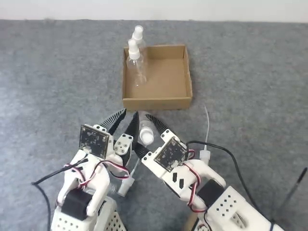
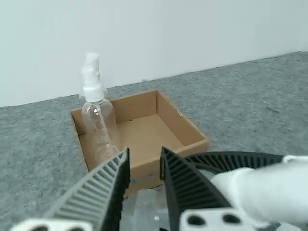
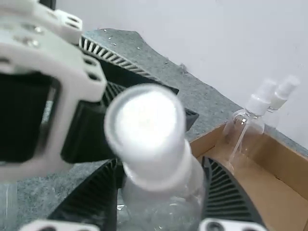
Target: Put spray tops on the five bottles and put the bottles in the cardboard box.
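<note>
Clear white-topped bottle (image 3: 154, 159) clamped in my right pincer (image 1: 144, 131); left pincer (image 2: 144, 159) gapes slightly alongside. Next, likely: lift it into the cardboard box (image 1: 156, 102) ahead.

The high view looks steeply down on the table (image 1: 250, 72) from above the robot. Both wrist views sit low and close, facing the far cardboard box (image 1: 156, 102), shared by all three.

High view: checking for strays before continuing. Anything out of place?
One loose spray top lies on the carpet beside the right arm, its thin tube pointing toward the cardboard box, fitted to no bottle.
</note>
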